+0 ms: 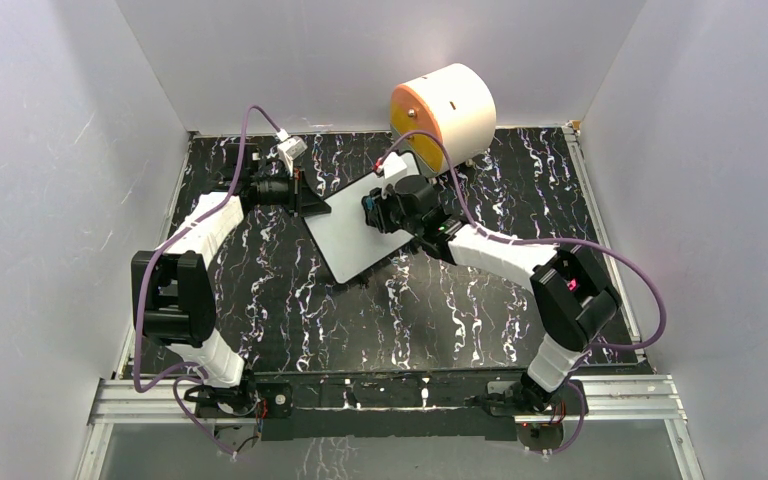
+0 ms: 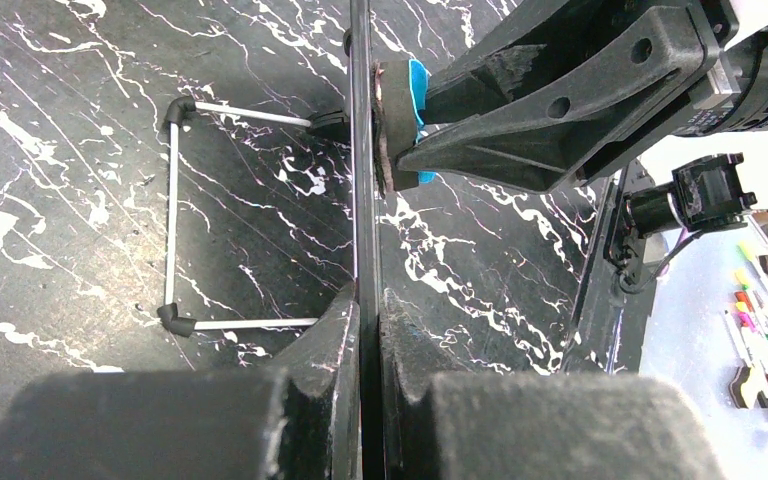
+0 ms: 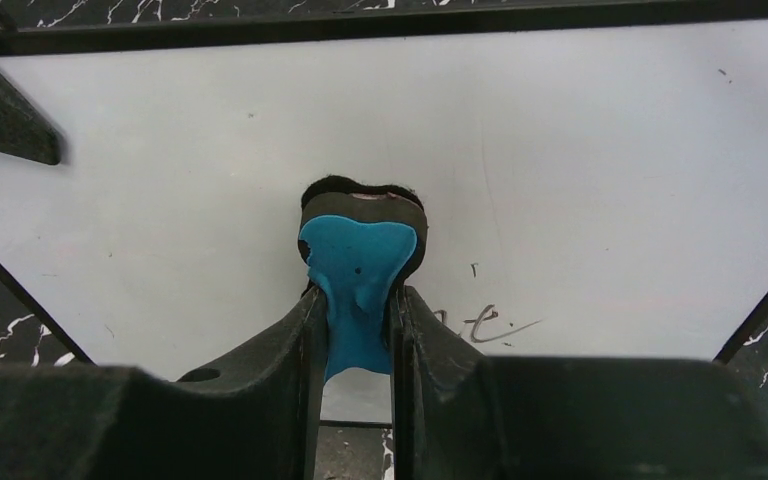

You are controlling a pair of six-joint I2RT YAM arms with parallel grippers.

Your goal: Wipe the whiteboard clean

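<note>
Left pincer (image 2: 365,305) clamps the whiteboard (image 1: 345,240) edge while right pincer (image 3: 358,320) grips a blue eraser (image 3: 360,260) against it; hard pressure could twist the board free, leaving the writing (image 3: 480,325) at the eraser's five o'clock.

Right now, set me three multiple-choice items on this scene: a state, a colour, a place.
1. The small white black-framed whiteboard is: A lying flat, untouched; B clamped at its edge by the left gripper; C leaning on a wall.
2. The black-felt eraser in the right gripper has a body coloured: A red; B blue; C yellow.
3. The round cream-and-orange drawer unit stands: A behind the whiteboard; B between the arm bases; C on the whiteboard.
Answers: B, the left wrist view shows its frame pinched; B, blue shows in the right wrist view; A, it sits past the board's far end.
</note>
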